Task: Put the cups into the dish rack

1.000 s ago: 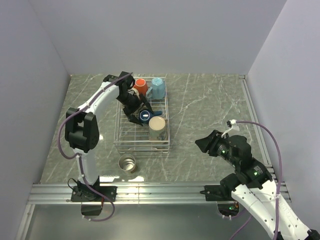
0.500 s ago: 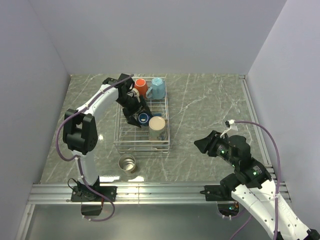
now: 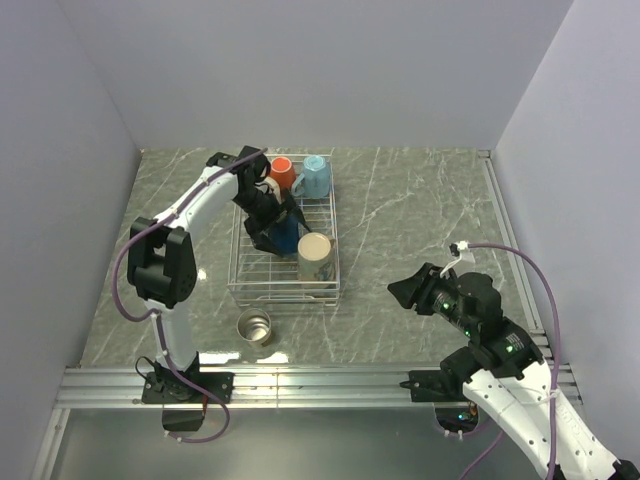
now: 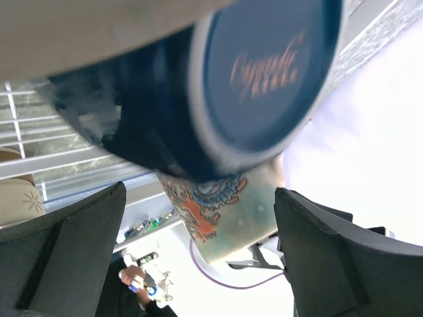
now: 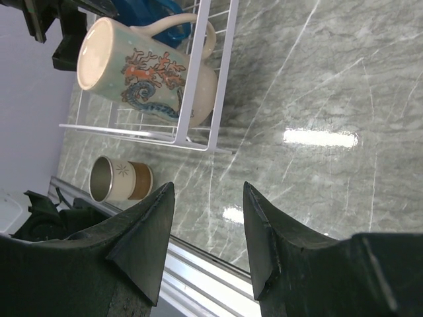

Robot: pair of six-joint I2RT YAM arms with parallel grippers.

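Note:
The dish rack [image 3: 240,262] stands left of centre. In it are the orange mug [image 3: 281,172] and the light blue mug [image 3: 315,177] at the far end, and the beige mug [image 3: 315,256] with a dragon print at the near right. The dark blue mug [image 3: 286,233] is in the middle. My left gripper [image 3: 270,228] is over it, jaws wide apart; in the left wrist view [image 4: 198,191] the mug's base [image 4: 264,66] lies just beyond the fingertips. The steel mug [image 3: 254,326] stands on the table. The white mug is mostly hidden by the left arm. My right gripper [image 3: 402,290] is open and empty.
The right wrist view shows the rack's near right corner [image 5: 218,79], the beige mug [image 5: 139,66] and the steel mug [image 5: 119,178] beside the table's metal front rail [image 5: 218,264]. Grey walls close in the left, back and right sides.
The dark blue mug showed its base a second ago and now shows its blue side. The left gripper shifted slightly inside the rack. The right arm has barely moved.

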